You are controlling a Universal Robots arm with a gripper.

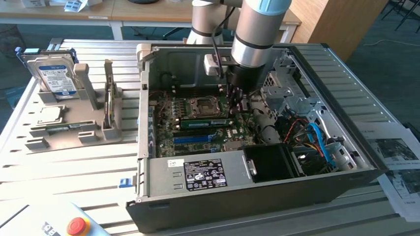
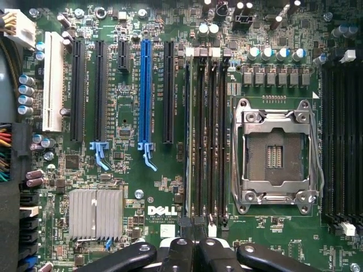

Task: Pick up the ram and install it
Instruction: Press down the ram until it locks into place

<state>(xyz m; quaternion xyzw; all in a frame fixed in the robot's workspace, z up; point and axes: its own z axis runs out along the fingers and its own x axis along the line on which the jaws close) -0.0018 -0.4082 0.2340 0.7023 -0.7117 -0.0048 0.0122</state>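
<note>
Your gripper (image 1: 237,102) is down inside the open computer case (image 1: 367,162), and its fingers (image 2: 180,254) are closed against each other with nothing between them. In the wrist view they meet right at the near end of the bank of memory slots (image 2: 205,136) on the motherboard (image 2: 125,170). The empty processor socket (image 2: 276,153) lies just off to one side of that bank.

The ram (image 1: 203,123) is not in your grip. In the exterior view it is the green stick lying along the slots just beside and below your fingertips, on the side facing the power supply (image 1: 196,174). It looks to be standing in a slot. Whether it is fully clicked home I cannot tell.

Expect the stick to be very light and stiff. It is thin enough to snap or crack if you bend it or load it at one point, and its chips and contact edge are the delicate parts. I would take it by the bare upper long edge or the two short ends, pinching across its thin faces only where the board is clear. Any push should go straight down and be spread along that top edge, since a tilted push could jam it in the slot.

The hard drive (image 1: 56,78) stands on its holder outside the case, well away from your hand.
</note>
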